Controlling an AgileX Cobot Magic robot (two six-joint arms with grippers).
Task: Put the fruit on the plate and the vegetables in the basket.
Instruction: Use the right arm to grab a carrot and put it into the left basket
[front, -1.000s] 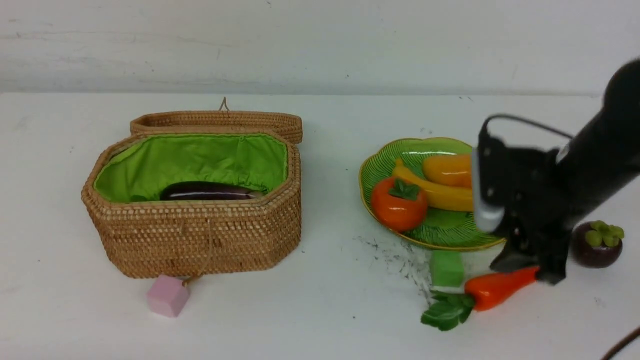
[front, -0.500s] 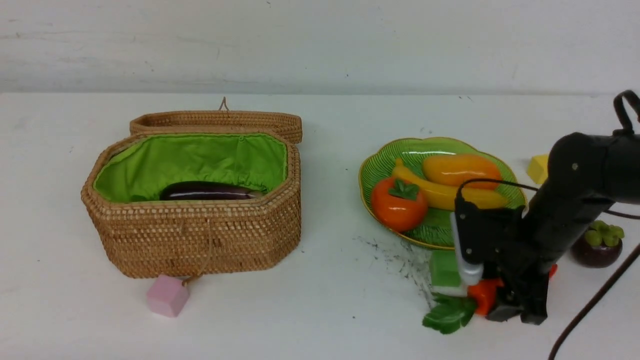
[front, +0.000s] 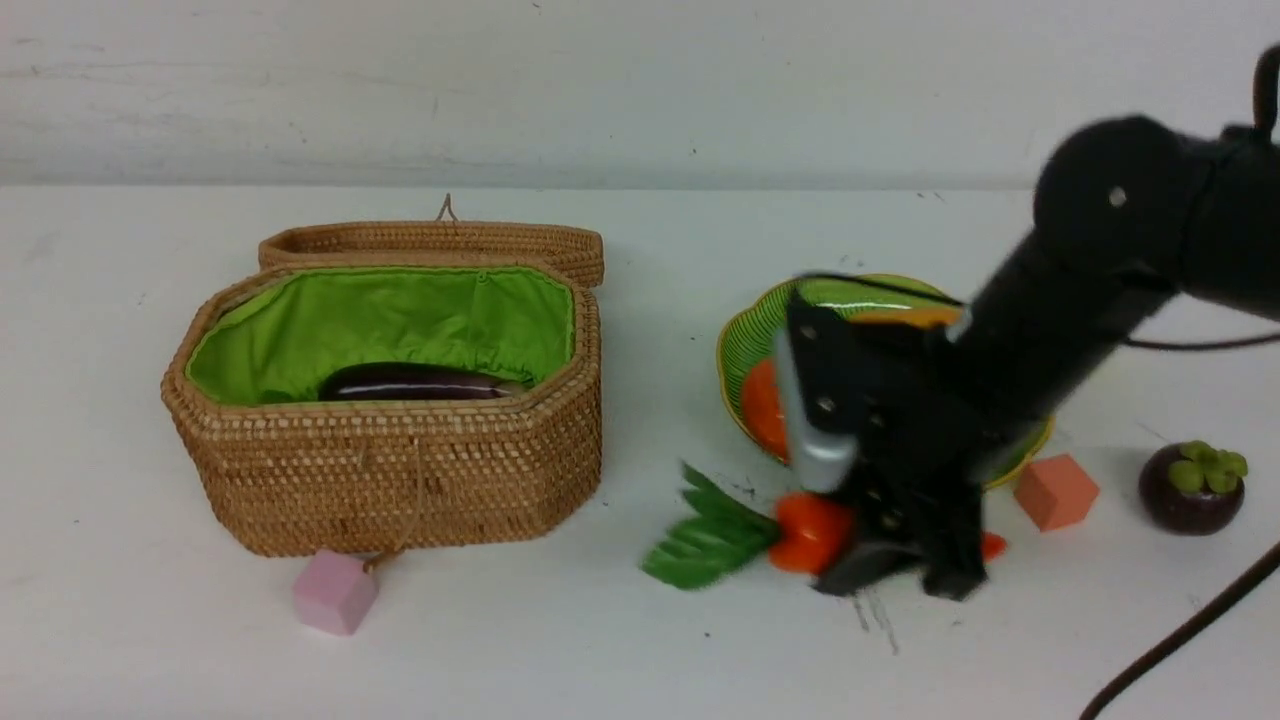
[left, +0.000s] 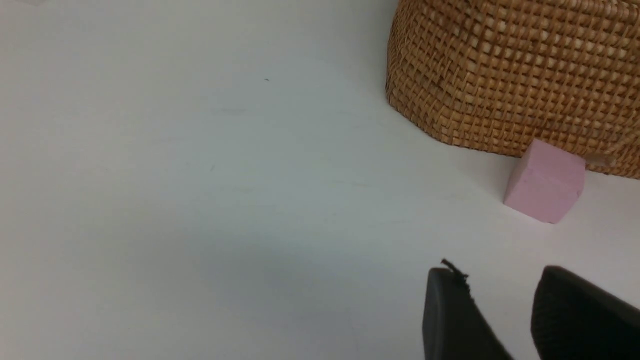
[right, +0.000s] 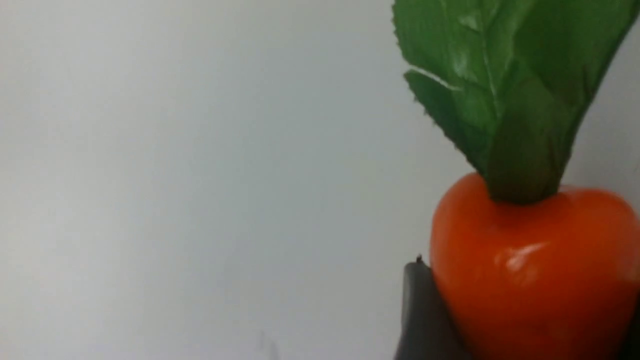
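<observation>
Front view: The right pincer (front: 890, 575) is clamped across the red-orange carrot (front: 808, 532), which sits low over the desk (front: 620, 660) with its green leaves (front: 705, 540) pointing toward the basket (front: 400, 470). The carrot is clear of the desk. The basket stands open, its lid (front: 440, 242) laid back behind it, and the dark purple eggplant (front: 415, 382) lies inside on the green lining. A band of bare desk separates the leaves from the basket's near corner. The plate (front: 745, 345) lies behind the arm; parts of its rim, the persimmon (front: 762, 405) and the mango show. The mangosteen (front: 1193, 487) rests on the desk near the right edge, well apart from the plate. An orange cube (front: 1055, 491) sits just beside the plate's near rim. A pink cube (front: 335, 592) touches the basket's front wall.

Left wrist view: The left pincer (left: 505, 315) hovers above bare desk with its two fingers apart and nothing between them. The basket wall (left: 515, 75) and the pink cube (left: 546, 181) lie ahead; wide open surface extends to the other side.

Right wrist view: The carrot (right: 530, 275) fills the corner, pressed against one grey finger (right: 420, 320). Its leaves (right: 505, 90) extend forward over bare desk.
</observation>
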